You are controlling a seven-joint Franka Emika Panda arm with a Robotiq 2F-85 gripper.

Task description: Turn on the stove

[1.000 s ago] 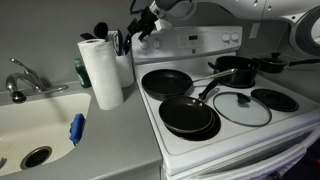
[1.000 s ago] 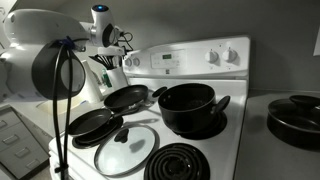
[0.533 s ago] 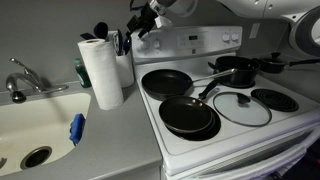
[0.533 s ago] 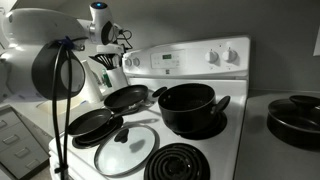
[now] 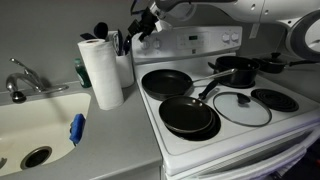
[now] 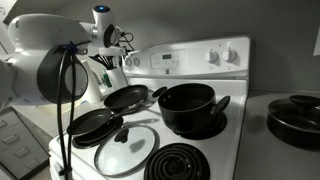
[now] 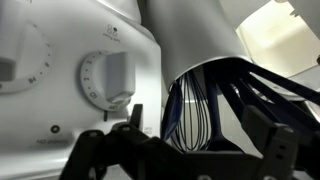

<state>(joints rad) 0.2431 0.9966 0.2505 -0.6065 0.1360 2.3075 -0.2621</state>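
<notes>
While the jaws of the black gripper [image 7: 205, 140] stand apart, centre them on the round white stove knob [image 7: 108, 80] at frame left before closing.

Pan [image 5: 188, 115] on stove [image 5: 235, 137] front, lid [image 5: 241, 108] beside; paper towel roll [image 5: 101, 70] on counter [image 5: 115, 142], utensil holder [image 5: 125, 68] apparently behind.

Arm elbow [image 6: 48, 75] shifted, slightly lower

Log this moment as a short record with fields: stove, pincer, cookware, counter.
stove: white range, knobs on raised back panel
pincer: open, near a round knob, not gripping it
cookware: front frying pan, rear frying pan, black pot, glass lid, all on the cooktop
counter: paper towel roll, utensil holder, sink
</notes>
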